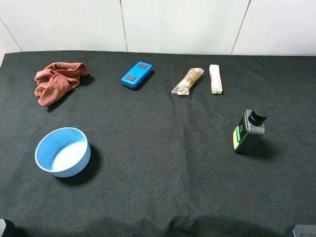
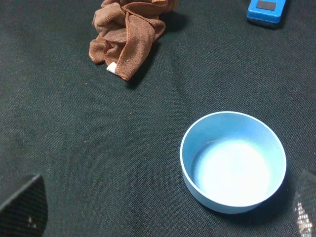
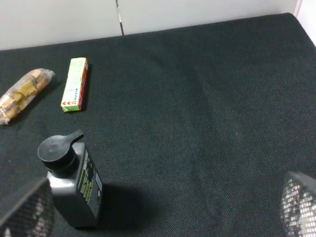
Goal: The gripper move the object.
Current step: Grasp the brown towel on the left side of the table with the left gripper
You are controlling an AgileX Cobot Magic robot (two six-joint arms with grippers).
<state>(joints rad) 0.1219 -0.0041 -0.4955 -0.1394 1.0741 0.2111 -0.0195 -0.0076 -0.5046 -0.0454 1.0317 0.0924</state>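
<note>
A blue bowl stands upright and empty at the front left; it also shows in the left wrist view. A grey bottle with a black cap stands at the right, also in the right wrist view. My left gripper is open and empty, held back from the bowl, its fingertips wide apart. My right gripper is open and empty, the bottle near its one fingertip. In the high view only small dark parts of both arms show at the bottom corners.
A crumpled reddish-brown cloth lies at the back left. A blue box, a wrapped snack bar and a small green-and-white box lie along the back. The table has a black cover.
</note>
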